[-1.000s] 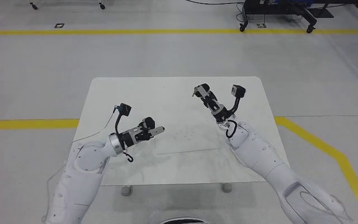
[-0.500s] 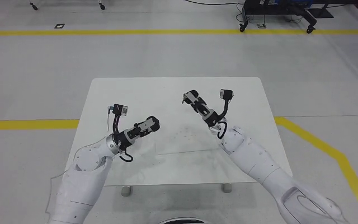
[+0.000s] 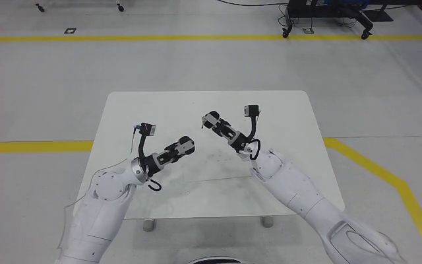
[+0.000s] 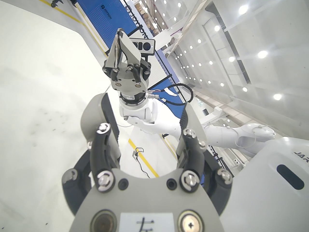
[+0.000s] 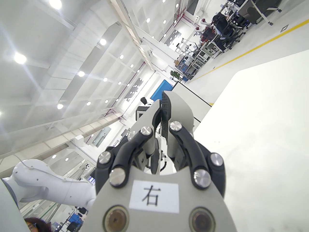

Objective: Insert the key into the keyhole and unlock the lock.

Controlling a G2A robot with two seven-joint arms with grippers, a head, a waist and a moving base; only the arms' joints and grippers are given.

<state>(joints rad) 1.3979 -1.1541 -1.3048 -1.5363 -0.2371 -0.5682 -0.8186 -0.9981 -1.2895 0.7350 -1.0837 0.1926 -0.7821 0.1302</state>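
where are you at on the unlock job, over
Left gripper open, empty, raised over the white table. Right gripper shut, facing it; whether it grips anything cannot be told. Nothing between the two grippers.

A one-character label [image 4: 146, 222] marks the left hand [image 4: 146, 112], a sticker [image 5: 154, 196] the right hand [image 5: 162, 107].

The desk [image 3: 132, 112] was a white rectangular top with rounded corners, standing on a pale grey floor [image 3: 198, 59] crossed by yellow lines [image 3: 39, 146]. Small dark specks [image 3: 221, 157] marked its surface near the middle. Two grey feet [image 3: 150, 224] showed under the near edge. A faint straight line [image 3: 221, 178] ran nearer that edge; whether seam or scuff could not be told.
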